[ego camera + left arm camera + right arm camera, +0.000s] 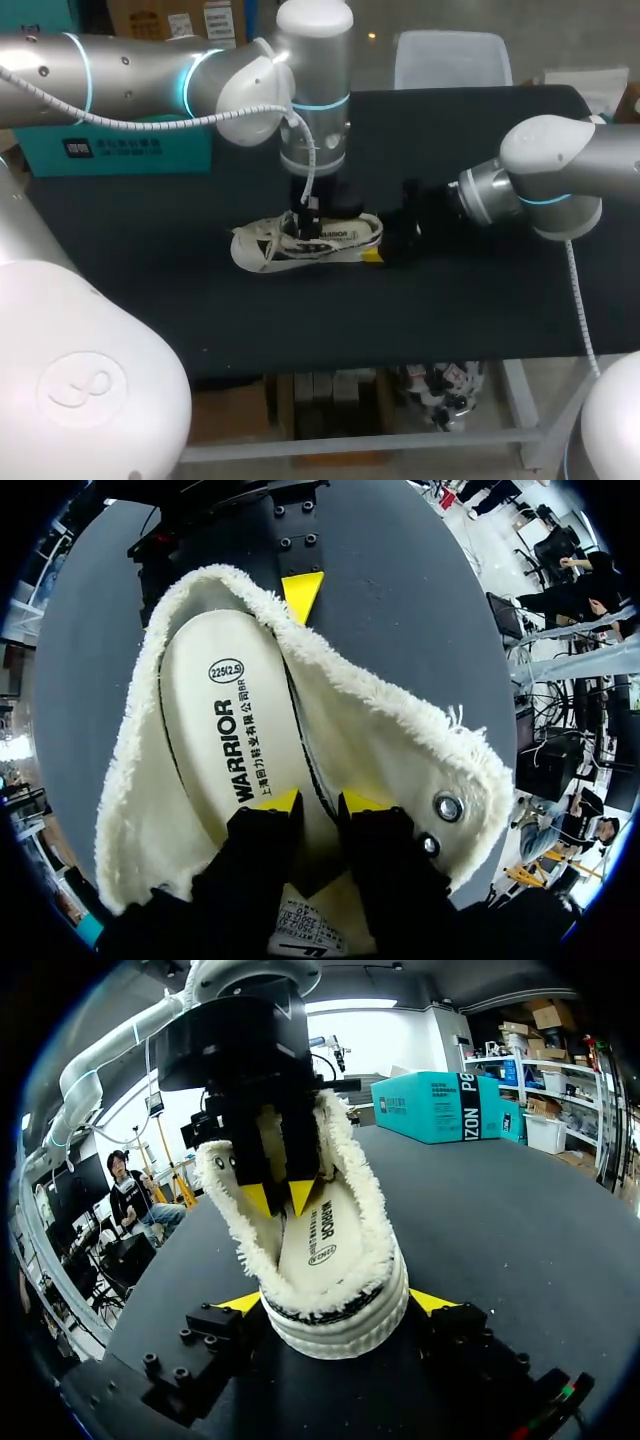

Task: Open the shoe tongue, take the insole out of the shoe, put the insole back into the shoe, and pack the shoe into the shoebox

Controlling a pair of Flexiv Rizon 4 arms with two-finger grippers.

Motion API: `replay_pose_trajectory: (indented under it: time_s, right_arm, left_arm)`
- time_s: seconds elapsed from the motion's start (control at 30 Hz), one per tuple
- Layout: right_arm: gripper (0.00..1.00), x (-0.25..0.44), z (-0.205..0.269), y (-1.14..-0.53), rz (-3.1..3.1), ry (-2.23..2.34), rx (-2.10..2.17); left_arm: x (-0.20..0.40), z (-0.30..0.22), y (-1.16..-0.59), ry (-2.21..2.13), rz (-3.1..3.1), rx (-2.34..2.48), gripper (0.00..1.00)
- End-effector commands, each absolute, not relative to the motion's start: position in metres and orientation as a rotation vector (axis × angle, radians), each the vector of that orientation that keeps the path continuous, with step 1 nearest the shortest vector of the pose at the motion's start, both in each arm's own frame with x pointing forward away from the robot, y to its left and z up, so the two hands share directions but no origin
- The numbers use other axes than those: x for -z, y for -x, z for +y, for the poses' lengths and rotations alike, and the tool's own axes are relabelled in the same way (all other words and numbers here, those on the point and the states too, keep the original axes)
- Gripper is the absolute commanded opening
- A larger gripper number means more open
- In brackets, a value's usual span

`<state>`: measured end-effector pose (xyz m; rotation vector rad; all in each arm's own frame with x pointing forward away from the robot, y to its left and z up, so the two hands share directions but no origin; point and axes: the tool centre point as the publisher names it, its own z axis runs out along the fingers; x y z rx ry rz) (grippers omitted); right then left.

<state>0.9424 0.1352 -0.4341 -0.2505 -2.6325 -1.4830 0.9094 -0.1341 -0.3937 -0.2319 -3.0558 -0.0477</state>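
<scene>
Our right hand [335,1303] clamps the shoe [335,1338] at its heel; our left hand [322,802] sits inside, grip unclear.

The white shoe [340,240] is sitting upright on its sole in the middle of my table [150,300], its fleecy lining splaying wide open. The white printed insole [225,730] is lying flat inside it. The teal shoebox [120,150] is standing well apart, at the far left.

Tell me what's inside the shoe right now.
A white insole lies in the shoe, with the left gripper down inside over it. The toe end is hidden behind that gripper.
</scene>
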Motion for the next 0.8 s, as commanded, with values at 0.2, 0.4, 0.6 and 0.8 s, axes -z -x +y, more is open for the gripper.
replay_pose_trajectory:
  time_s: [0.2, 0.4, 0.6, 0.8]
  right_arm:
    - [0.0, 0.448, 0.134, -0.947, -2.624, 0.249, 1.485]
    - [0.0, 0.448, 0.134, -0.947, -2.624, 0.249, 1.485]
    - [0.0, 0.448, 0.134, -0.947, -2.624, 0.249, 1.485]
    - [0.0, 0.448, 0.134, -0.947, -2.624, 0.249, 1.485]
  left_arm:
    - [0.422, -0.134, -0.904, 0.149, -3.117, 0.106, 0.31]
    - [0.435, -0.13, -0.918, 0.092, -3.144, 0.088, 0.3]
    - [0.447, -0.124, -0.933, 0.066, -3.156, 0.077, 0.31]
    - [0.46, -0.122, -0.939, 0.11, -3.2, 0.09, 0.31]
